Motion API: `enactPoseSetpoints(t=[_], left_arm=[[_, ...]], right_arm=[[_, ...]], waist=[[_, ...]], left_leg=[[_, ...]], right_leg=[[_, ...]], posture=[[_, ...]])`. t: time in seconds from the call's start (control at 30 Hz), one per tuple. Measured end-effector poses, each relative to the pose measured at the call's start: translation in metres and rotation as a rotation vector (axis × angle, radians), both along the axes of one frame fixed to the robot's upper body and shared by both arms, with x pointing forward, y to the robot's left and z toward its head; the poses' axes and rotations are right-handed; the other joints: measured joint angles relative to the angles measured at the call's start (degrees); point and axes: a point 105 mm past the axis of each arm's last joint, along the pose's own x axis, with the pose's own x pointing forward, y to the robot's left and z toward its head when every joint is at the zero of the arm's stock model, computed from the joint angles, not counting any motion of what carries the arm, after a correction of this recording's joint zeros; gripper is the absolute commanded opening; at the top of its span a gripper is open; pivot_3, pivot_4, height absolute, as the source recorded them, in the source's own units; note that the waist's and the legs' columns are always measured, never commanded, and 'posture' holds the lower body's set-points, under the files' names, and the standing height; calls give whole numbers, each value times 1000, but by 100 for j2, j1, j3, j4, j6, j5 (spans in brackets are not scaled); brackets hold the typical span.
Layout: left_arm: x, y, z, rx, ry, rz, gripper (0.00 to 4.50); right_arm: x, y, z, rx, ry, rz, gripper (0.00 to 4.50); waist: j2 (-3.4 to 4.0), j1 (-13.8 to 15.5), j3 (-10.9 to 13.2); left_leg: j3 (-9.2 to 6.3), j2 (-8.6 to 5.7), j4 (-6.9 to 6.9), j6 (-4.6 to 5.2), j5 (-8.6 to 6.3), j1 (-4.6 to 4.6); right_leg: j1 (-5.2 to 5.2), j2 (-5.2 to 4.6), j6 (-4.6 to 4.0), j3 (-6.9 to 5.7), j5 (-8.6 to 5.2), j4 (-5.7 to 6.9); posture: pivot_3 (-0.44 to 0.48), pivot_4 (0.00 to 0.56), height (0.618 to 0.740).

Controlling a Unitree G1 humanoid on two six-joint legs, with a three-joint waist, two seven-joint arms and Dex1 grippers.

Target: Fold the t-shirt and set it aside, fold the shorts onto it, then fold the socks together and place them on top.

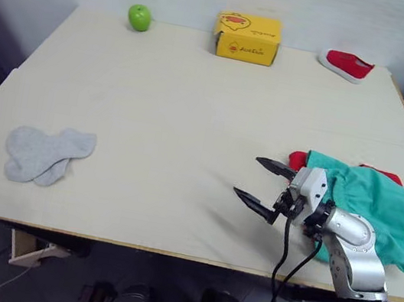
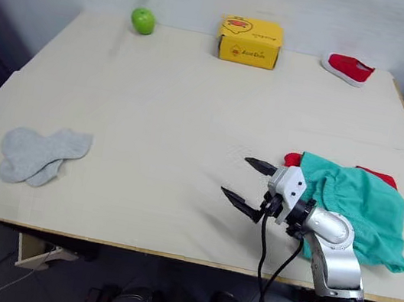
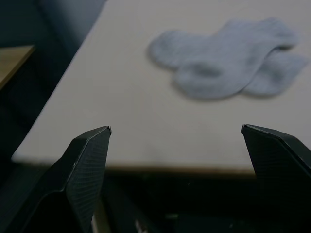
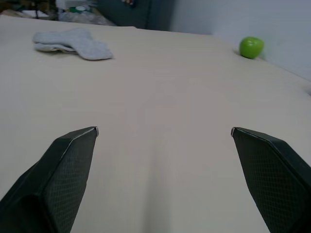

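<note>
Pale and wide, the desk [image 1: 192,118] carries everything I see from the head camera. Near its left front edge lie the socks [image 1: 46,154], two grey ones overlapping, their long axis running left-front to right-back with the toes toward the left front corner. On the right side, near the front edge, the shorts [image 1: 375,207] lie in a teal heap on top of the t-shirt [image 1: 388,176], which shows as red slivers at the heap's back and left edges. The heap's long axis runs roughly from the back left to the front right; I cannot tell which way the waistband points.

My right hand [image 1: 262,184] hovers just left of the shorts, fingers spread wide and empty, pointing left across the bare desk. In its wrist view the fingers frame the desk surface, with the socks and an apple [image 4: 251,47] far off.

My left hand [image 3: 177,133] is open too, empty, sitting off the desk's edge with the socks beyond it.

Along the back edge stand the apple, a yellow box [image 1: 247,38], closed, and a red shoe [image 1: 345,65].
</note>
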Motion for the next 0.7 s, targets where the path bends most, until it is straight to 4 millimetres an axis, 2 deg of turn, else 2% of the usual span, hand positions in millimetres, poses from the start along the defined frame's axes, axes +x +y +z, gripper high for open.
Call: enactPoseSetpoints(t=[0.13,0.2,0.23,0.33,0.47,0.57,0.7], left_arm=[[-36,5,-19,-54,76,119,4500],[-41,2,-19,-76,75,121,4500],[-37,-1,-15,-78,59,99,4500],[-11,-20,6,-49,26,-44,4500],[39,-49,34,1,23,-252,4500],[68,-58,44,11,50,-300,4500],[108,-73,38,26,171,-378,4500]], right_arm=[[-12,-5,-13,-8,18,56,4475],[-20,-6,-17,3,44,90,4475],[-23,-7,-18,11,58,105,4475],[-30,-3,-9,31,32,149,4475],[-37,4,2,42,-10,182,4475],[-34,5,4,51,-12,175,4475],[-28,9,13,63,-45,161,4475]], waist=[[-22,111,-10],[-23,130,-11],[-23,147,-11],[-22,154,-10],[-19,139,-11],[-22,99,-10],[-17,66,-9]], left_leg=[[0,11,5,-24,-20,2],[0,25,5,-35,-26,2],[0,35,7,-43,-28,2],[6,68,12,-66,-32,3],[28,77,9,-60,-14,5],[58,72,5,-80,3,2],[94,68,0,-83,8,16]], right_leg=[[-2,1,-2,26,-1,-7],[-2,-7,-7,28,-3,-9],[-5,-12,-12,28,-5,-8],[-8,17,-33,31,-7,-6],[-40,30,-62,44,-24,39],[-70,52,-66,50,-26,71],[-86,58,-64,51,-25,87]], posture=[[0,150,740],[0,150,740],[0,150,740],[0,150,740],[0,150,740],[0,150,740],[0,150,740]])
